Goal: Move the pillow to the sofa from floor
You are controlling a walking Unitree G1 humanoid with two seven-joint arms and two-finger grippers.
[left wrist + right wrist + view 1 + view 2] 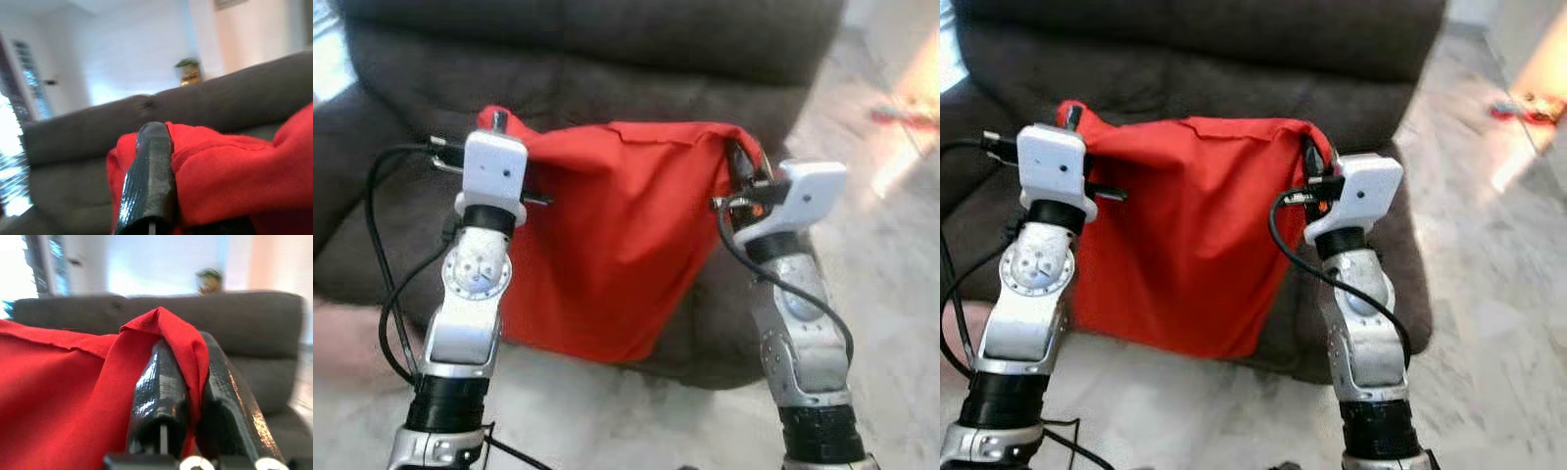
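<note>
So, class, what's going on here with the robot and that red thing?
The robot holds a red pillow up by its two top corners, in front of a dark sofa. The left gripper pinches one corner and the right gripper is clamped on the other. The pillow hangs off the floor, over the front of the seat, not yet set down.
</note>
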